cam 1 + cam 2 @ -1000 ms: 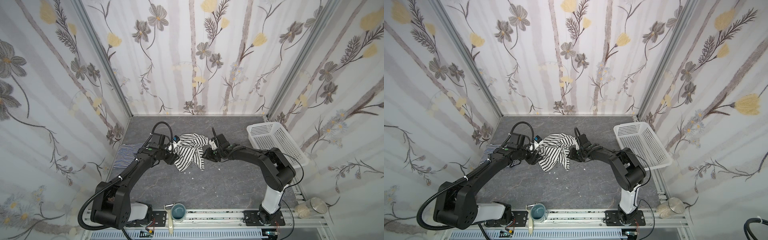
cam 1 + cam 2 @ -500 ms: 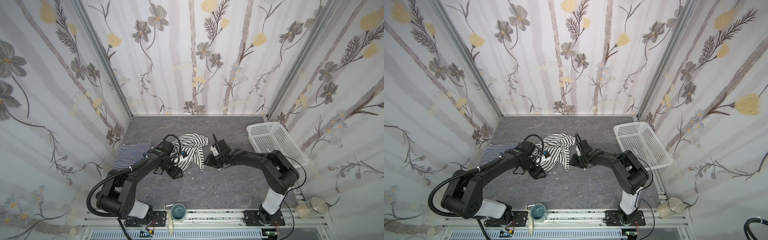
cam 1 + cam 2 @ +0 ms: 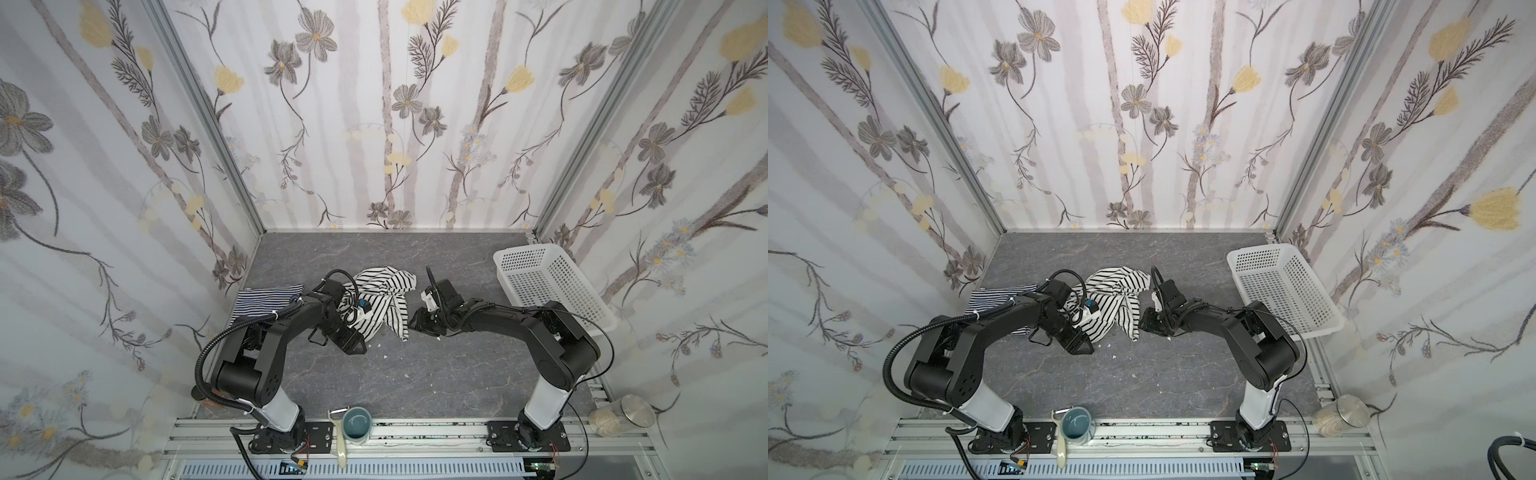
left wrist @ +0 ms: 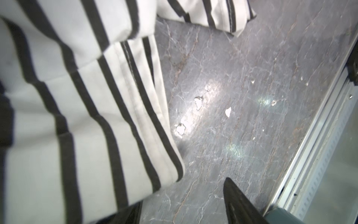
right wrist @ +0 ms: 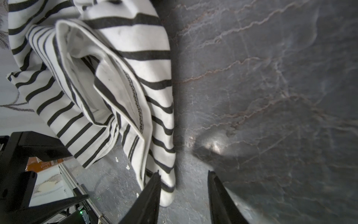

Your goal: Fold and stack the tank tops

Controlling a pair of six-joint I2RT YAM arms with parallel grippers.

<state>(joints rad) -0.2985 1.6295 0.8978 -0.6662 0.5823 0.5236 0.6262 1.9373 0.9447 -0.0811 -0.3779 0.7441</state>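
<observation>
In both top views the left gripper [image 3: 353, 345] has swung from the 9 o'clock side of the black-striped tank top [image 3: 380, 297] down to its 7 o'clock corner. The right gripper [image 3: 415, 323] has slid to its 4 o'clock tail. The top still lies crumpled mid-table. The navy-striped tank top [image 3: 266, 300] sits flat at 9 o'clock, folded by the look of it, with the basket [image 3: 540, 286] out at 2 o'clock.

From the left wrist, the jaws stand apart over bare table [image 4: 242, 87]. A hemmed corner hangs over one finger and the other finger [image 4: 238, 201] is clear, so nothing is pinched.

From the right wrist, the jaws are parted too, with the tail's tip just beside one finger [image 5: 152, 194].

I'd say they're hunting hem corners to spread it before folding
</observation>
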